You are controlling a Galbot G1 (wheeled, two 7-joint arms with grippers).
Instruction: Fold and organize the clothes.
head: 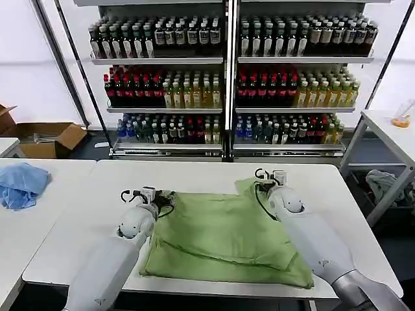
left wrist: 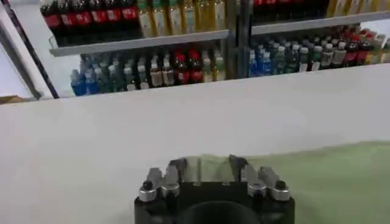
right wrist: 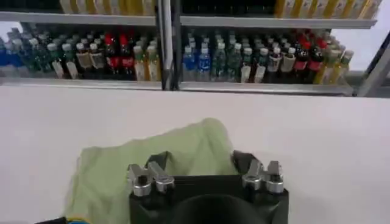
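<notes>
The green shirt [head: 224,236] lies flat on the white table [head: 194,172], close to the front edge. It is folded into a rough block, and one sleeve or flap sticks up at its far right corner (near the right gripper). A fold line runs across its lower part.

The left gripper [head: 148,192] sits low at the shirt's far left corner. In the left wrist view, the left gripper [left wrist: 209,167] has its fingers [left wrist: 239,165] a little apart, with green cloth [left wrist: 341,182] showing between them. The fingers look like they are on the cloth's edge, but I cannot tell if they pinch it.

The right gripper [head: 269,176] sits at the far right corner, at the raised flap. In the right wrist view, the right gripper [right wrist: 204,165] has its fingers [right wrist: 159,163] spread wide, one on each side of the flap [right wrist: 177,149]. They do not squeeze it.

A blue cloth [head: 21,184] lies bunched on the next table to the left, well apart from the shirt. Behind the table stand shelves [head: 227,61] full of bottles. A cardboard box [head: 48,137] sits on the floor at the far left.
</notes>
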